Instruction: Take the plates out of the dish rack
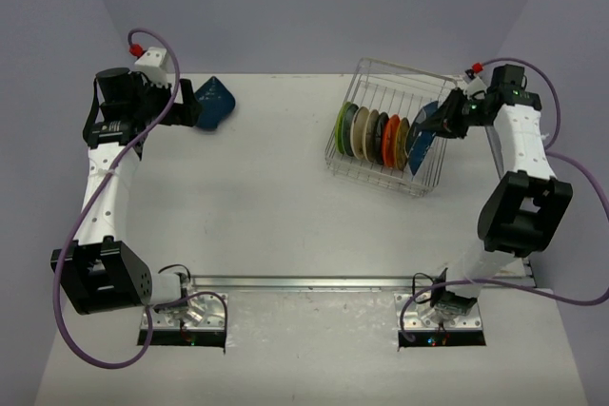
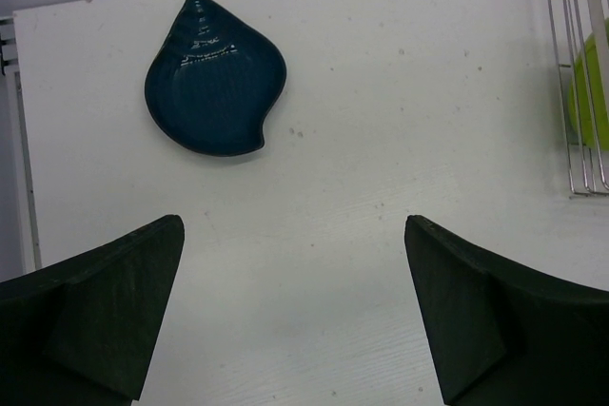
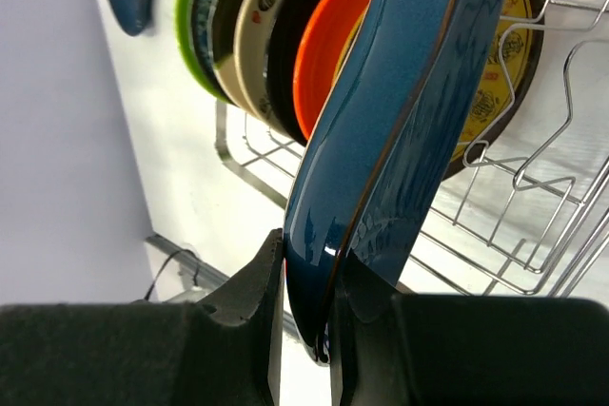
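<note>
Dish rack (image 1: 411, 83): silver wire basket on the right far part of the bench (image 1: 285, 216), standing slightly askew to the bench edge. It holds a row of plates (image 1: 376, 134) set on edge between thin upright dividers, close together and face to face.

Order from the left end in the top view:
- lime green plate (image 1: 342, 126)
- dark blue-green plate
- cream plate (image 1: 363, 132)
- another cream plate
- black plate (image 1: 378, 136)
- orange plate (image 1: 390, 140)
- brownish-yellow plate (image 1: 403, 143), with a dark rim and printed marks on its face in the right wrist view (image 3: 504, 73)
- dark blue plate (image 1: 422, 137) at the right end, leaning away from the others

The far half of the rack shows only bare wires.

Dark blue plate, right wrist view (image 3: 400, 121): glossy glaze with a thin pale line along the edge. It is tilted across the front of the orange and brownish-yellow plates. Cannot tell whether its lower edge rests on the wires.

Right gripper (image 3: 304, 273): its fingers are clamped on the rim of the dark blue plate, one finger on each face. It reaches in from the rack's right side (image 1: 443, 121).

A second dark blue piece, the shell-shaped plate (image 2: 214, 78), lies flat on the bench at the far left, well apart from the rack. It has a teardrop outline and a ribbed tip.

Left gripper (image 2: 295, 235): its fingers are spread wide with nothing between them. It is above bare bench, just beside the shell-shaped plate and not touching it (image 1: 188, 107).
</note>
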`<action>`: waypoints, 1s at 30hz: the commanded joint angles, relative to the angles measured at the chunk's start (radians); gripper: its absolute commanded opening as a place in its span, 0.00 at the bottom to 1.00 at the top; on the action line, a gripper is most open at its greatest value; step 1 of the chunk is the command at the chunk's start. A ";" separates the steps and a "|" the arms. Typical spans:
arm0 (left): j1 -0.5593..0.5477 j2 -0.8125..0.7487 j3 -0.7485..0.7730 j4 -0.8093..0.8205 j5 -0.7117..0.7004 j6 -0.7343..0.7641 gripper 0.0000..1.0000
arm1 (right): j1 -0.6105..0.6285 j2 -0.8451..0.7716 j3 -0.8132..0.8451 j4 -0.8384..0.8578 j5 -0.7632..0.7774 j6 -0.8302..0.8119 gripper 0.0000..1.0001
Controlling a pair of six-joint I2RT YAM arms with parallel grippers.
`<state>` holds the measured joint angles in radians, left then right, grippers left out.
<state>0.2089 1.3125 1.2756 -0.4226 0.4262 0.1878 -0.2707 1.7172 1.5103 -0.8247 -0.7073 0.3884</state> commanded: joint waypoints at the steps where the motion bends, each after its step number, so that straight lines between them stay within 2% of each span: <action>1: 0.001 -0.013 0.062 0.013 -0.017 -0.054 1.00 | -0.022 -0.068 0.123 0.042 -0.225 -0.026 0.00; 4: 0.005 -0.012 0.099 -0.025 0.038 -0.083 1.00 | -0.012 -0.077 0.250 0.014 -0.289 -0.122 0.00; 6: 0.007 -0.012 0.124 -0.054 0.092 -0.109 1.00 | 0.021 -0.082 0.374 -0.049 -0.285 -0.268 0.00; 8: 0.007 -0.023 0.138 -0.082 0.163 -0.127 1.00 | 0.103 -0.099 0.481 -0.108 -0.236 -0.478 0.00; 11: 0.007 -0.054 0.140 -0.094 0.242 -0.136 1.00 | 0.282 -0.183 0.468 -0.151 -0.089 -0.706 0.00; 12: 0.007 -0.062 0.142 -0.102 0.264 -0.135 1.00 | 0.342 -0.222 0.401 -0.124 -0.040 -0.812 0.00; 16: 0.007 -0.115 0.162 -0.160 0.342 -0.107 0.99 | 0.734 -0.531 0.012 0.091 0.330 -1.268 0.00; 17: 0.006 -0.124 0.165 -0.176 0.356 -0.092 0.99 | 0.823 -0.578 -0.100 0.145 0.425 -1.395 0.00; 18: 0.006 -0.134 0.165 -0.190 0.375 -0.088 0.99 | 0.930 -0.626 -0.276 0.204 0.544 -1.590 0.00; 19: 0.006 -0.146 0.163 -0.203 0.379 -0.076 0.98 | 0.974 -0.673 -0.378 0.278 0.586 -1.705 0.00; 20: 0.006 -0.166 0.160 -0.223 0.399 -0.052 0.97 | 1.024 -0.763 -0.563 0.487 0.609 -1.932 0.00; 22: 0.004 -0.190 0.141 -0.262 0.423 -0.007 0.95 | 1.043 -0.837 -0.709 0.590 0.579 -2.125 0.00; 25: -0.050 -0.204 0.120 -0.390 0.473 0.108 0.90 | 1.089 -0.864 -0.786 0.604 0.579 -2.273 0.00; 30: -0.249 -0.245 0.024 -0.481 0.303 0.193 0.87 | 1.142 -0.849 -0.883 0.740 0.546 -2.444 0.00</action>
<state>0.0848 1.0979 1.3636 -0.7876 0.7989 0.2617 0.8258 0.9001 0.6245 -0.5050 -0.1468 -1.7309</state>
